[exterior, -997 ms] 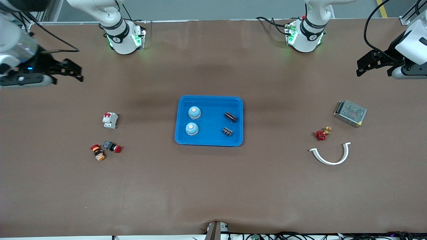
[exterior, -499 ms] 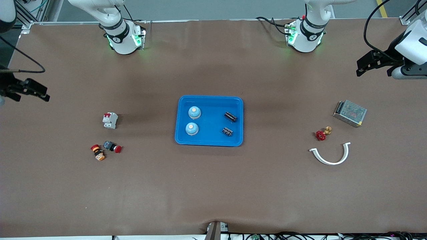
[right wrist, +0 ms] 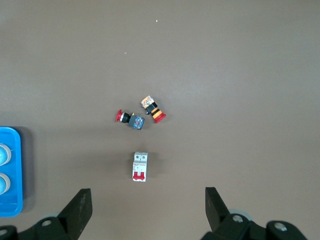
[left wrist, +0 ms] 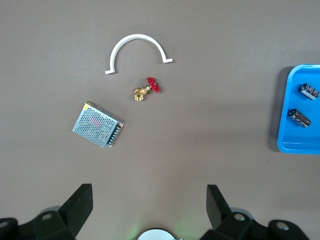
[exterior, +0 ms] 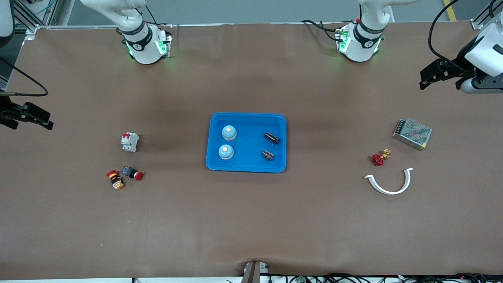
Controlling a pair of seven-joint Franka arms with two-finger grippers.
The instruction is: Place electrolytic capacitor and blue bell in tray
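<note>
The bright blue tray [exterior: 246, 167] sits at the table's middle. In it stand two blue bells [exterior: 229, 133] [exterior: 226, 152] on the side toward the right arm, and two black electrolytic capacitors [exterior: 271, 137] [exterior: 268, 155] on the side toward the left arm. The capacitors also show in the left wrist view [left wrist: 309, 91] [left wrist: 299, 118], the bells in the right wrist view [right wrist: 3, 155]. My left gripper [exterior: 426, 76] is open and empty, high over the left arm's end of the table. My right gripper [exterior: 35, 118] is open and empty, high over the right arm's end.
Toward the left arm's end lie a metal power supply [exterior: 412, 133], a red-handled brass valve [exterior: 379, 158] and a white curved clip [exterior: 389, 182]. Toward the right arm's end lie a white circuit breaker [exterior: 129, 142] and two red push buttons [exterior: 133, 173] [exterior: 114, 179].
My right gripper has swung away from the table's middle toward the edge at the right arm's end. The left arm and the things in the tray have not moved.
</note>
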